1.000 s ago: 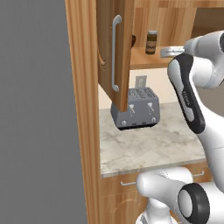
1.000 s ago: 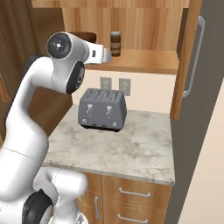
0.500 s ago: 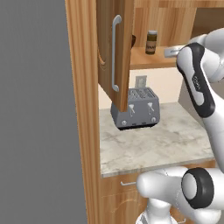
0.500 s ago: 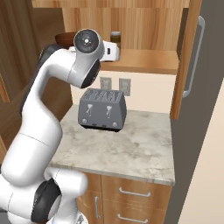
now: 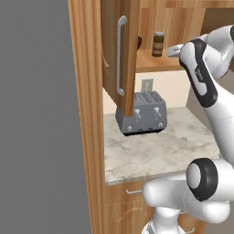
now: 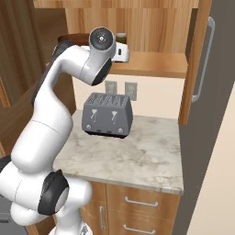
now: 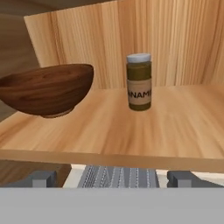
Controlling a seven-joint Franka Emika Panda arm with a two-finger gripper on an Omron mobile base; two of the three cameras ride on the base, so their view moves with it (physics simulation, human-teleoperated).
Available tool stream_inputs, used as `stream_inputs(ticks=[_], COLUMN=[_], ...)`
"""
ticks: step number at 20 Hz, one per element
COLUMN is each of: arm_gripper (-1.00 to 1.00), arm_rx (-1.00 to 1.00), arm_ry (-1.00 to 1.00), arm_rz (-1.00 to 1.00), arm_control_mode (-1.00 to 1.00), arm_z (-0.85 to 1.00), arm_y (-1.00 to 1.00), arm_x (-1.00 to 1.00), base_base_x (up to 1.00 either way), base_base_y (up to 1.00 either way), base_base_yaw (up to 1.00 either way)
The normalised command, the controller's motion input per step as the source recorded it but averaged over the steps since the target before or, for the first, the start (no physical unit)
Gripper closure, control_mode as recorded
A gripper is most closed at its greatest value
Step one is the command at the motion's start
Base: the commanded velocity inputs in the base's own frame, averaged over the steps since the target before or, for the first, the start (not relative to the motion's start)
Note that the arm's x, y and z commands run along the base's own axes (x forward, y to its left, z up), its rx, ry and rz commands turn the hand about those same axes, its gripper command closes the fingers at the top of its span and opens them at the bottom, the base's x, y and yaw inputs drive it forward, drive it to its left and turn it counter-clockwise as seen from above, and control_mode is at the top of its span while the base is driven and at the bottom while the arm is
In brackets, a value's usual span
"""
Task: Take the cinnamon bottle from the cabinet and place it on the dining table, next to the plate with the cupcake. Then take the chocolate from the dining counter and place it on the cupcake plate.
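We face a wooden cabinet (image 5: 114,68) filling the upper half of the left base view, its door (image 5: 119,55) swung open toward us. Below it a pale marbled counter (image 5: 155,153) crosses the frame's middle, carrying a grey toaster (image 5: 141,113) against the back wall. On the cabinet shelf (image 7: 131,131), a wooden bowl (image 7: 48,89) sits at the left of the hand view. Right of it, apart from it and near centre frame, the cinnamon bottle (image 7: 139,82) stands upright, long axis vertical, white cap up, label facing us. Our gripper (image 7: 116,177) sits at the bottom edge, before the shelf's front lip, jaws spread wide and holding nothing.
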Motion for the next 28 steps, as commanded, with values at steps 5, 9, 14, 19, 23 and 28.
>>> stream_inputs(ticks=[5, 9, 14, 19, 23, 28], arm_gripper=[-1.00, -1.00, -1.00, -1.00, -1.00, -1.00], arm_rx=[0.00, 0.03, 0.05, 0.01, 0.00, 0.00], arm_ry=[0.00, 0.00, 0.00, 0.00, 0.00, 0.03], arm_rz=[0.01, 0.03, 0.04, 0.05, 0.04, 0.03], arm_control_mode=[-1.00, -1.00, -1.00, -1.00, -1.00, -1.00], arm_z=[-0.07, 0.00, 0.00, 0.00, 0.00, 0.00], arm_y=[-0.01, -0.03, -0.03, -0.02, -0.03, 0.00], arm_x=[0.45, 0.41, 0.35, 0.26, 0.24, 0.28], base_base_x=[0.00, 0.00, 0.00, 0.00, 0.00, 0.00], base_base_y=[0.00, 0.00, 0.00, 0.00, 0.00, 0.00], base_base_yaw=[0.00, 0.00, 0.00, 0.00, 0.00, 0.00])
